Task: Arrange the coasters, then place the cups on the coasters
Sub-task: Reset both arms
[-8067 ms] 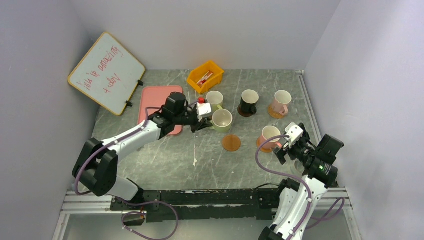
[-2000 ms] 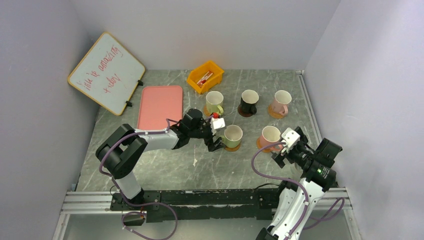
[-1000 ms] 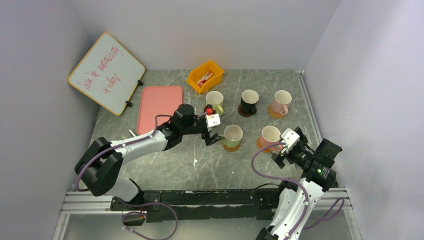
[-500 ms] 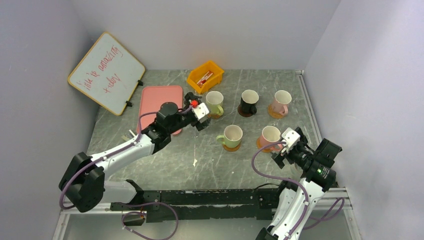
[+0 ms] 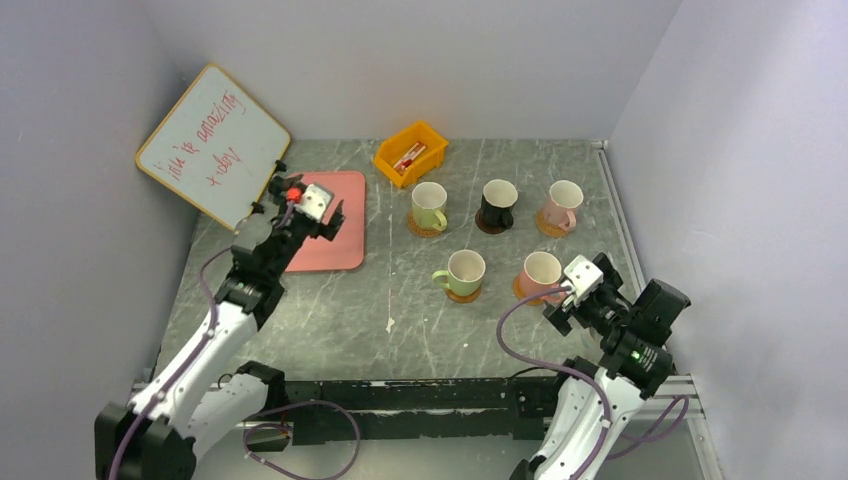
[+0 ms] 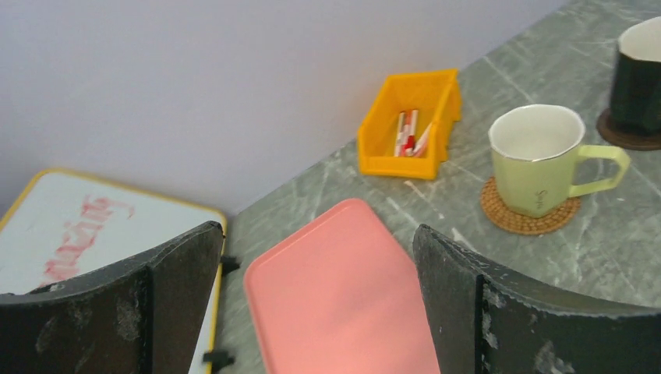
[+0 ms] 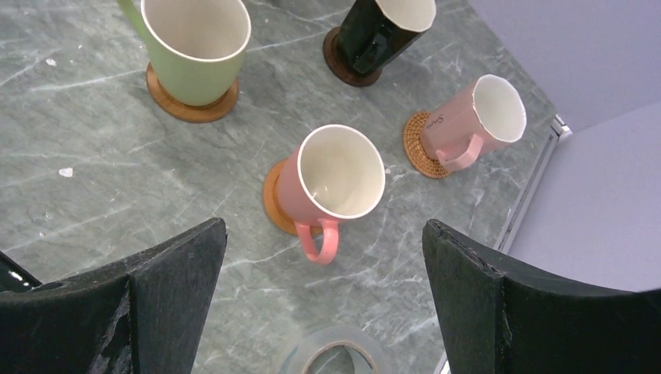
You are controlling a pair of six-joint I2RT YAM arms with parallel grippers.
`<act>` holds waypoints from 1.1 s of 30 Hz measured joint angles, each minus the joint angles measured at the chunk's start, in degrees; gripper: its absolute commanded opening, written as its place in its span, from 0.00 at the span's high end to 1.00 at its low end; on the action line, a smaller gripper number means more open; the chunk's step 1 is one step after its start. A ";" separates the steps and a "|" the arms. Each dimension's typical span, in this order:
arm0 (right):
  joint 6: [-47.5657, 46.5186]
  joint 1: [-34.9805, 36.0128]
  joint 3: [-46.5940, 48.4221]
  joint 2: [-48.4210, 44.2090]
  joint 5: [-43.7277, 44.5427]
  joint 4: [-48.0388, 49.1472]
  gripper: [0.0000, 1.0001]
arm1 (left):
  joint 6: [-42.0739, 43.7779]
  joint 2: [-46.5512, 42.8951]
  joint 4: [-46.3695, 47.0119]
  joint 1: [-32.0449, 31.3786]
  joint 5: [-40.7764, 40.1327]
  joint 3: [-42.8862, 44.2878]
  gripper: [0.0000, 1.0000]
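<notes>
Five cups stand upright, each on a coaster. At the back are a pale green cup (image 5: 429, 207) (image 6: 538, 156) on a woven coaster (image 6: 530, 220), a black cup (image 5: 497, 204) (image 7: 382, 27) on a dark coaster (image 7: 339, 66), and a pink cup (image 5: 562, 205) (image 7: 475, 117) on a woven coaster (image 7: 417, 142). Nearer are a green cup (image 5: 463, 272) (image 7: 195, 47) on an orange coaster (image 7: 191, 107) and a pink cup (image 5: 541, 273) (image 7: 335, 175) on an orange coaster (image 7: 274, 199). My left gripper (image 5: 322, 213) (image 6: 316, 238) hangs open above the pink tray. My right gripper (image 5: 568, 303) (image 7: 323, 227) is open, just near of the near pink cup.
A pink tray (image 5: 345, 215) (image 6: 343, 296) lies at the left. A whiteboard (image 5: 213, 145) (image 6: 78, 234) leans on the left wall. A yellow bin (image 5: 411, 152) (image 6: 409, 125) holding small items sits at the back. A clear tape roll (image 7: 331, 354) lies under my right gripper.
My left arm has drawn back from the near green cup, leftward to above the pink tray, and its gripper has opened. That cup stays on its orange coaster. The right arm has barely moved.
</notes>
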 measured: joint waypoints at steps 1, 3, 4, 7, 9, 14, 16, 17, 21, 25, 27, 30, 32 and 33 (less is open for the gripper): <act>1.05 0.00 0.42 -0.46 0.02 0.11 0.00 | -0.15 -2.69 -1.07 0.46 -1.11 -0.94 0.04; 3.06 -0.02 0.79 -1.20 0.15 0.46 0.00 | -0.20 -8.00 -3.69 0.90 -3.15 -2.71 0.04; 4.26 -0.02 0.81 -1.60 0.35 0.81 0.00 | -0.17 -10.36 -5.27 0.94 -3.89 -3.43 0.04; 9.33 -0.02 0.66 -3.82 1.95 3.17 0.00 | -0.22 -16.94 -9.92 0.98 -6.25 -5.33 0.04; 13.18 -0.02 0.02 -6.40 3.06 5.81 0.00 | -0.17 -20.50 -13.86 0.98 -7.58 -6.12 0.04; 24.06 -0.02 -1.86 -15.02 5.99 12.72 0.00 | -0.17 -26.18 -22.36 0.98 -10.05 -6.43 0.04; 27.85 -0.02 -2.19 -18.45 7.02 15.41 0.00 | -0.24 -28.02 -25.20 0.98 -10.91 -6.49 0.04; 29.77 -0.02 -2.34 -20.09 7.32 16.94 0.00 | -0.24 -28.79 -25.94 0.98 -11.26 -6.75 0.04; 37.94 -0.04 -3.78 -23.67 7.28 24.28 0.00 | -0.24 -30.64 -28.74 0.98 -13.03 -8.28 0.04; 43.63 -1.95 -2.89 -17.38 3.54 29.81 0.00 | -0.26 -30.67 -30.38 0.98 -13.46 -8.68 0.04; 45.68 -4.68 -0.81 -9.84 -0.33 31.63 0.00 | -0.24 -30.67 -30.67 0.98 -13.51 -8.68 0.04; 49.75 -10.36 1.31 -0.13 -5.66 34.97 0.00 | -0.24 -30.67 -30.82 0.98 -13.53 -8.68 0.04; 53.57 -13.33 1.38 2.86 -7.48 38.18 0.00 | -0.24 -30.67 -30.95 0.98 -13.55 -8.68 0.04; 56.30 -14.47 1.38 3.87 -7.76 40.41 0.00 | -0.26 -30.67 -30.97 0.98 -13.55 -8.68 0.04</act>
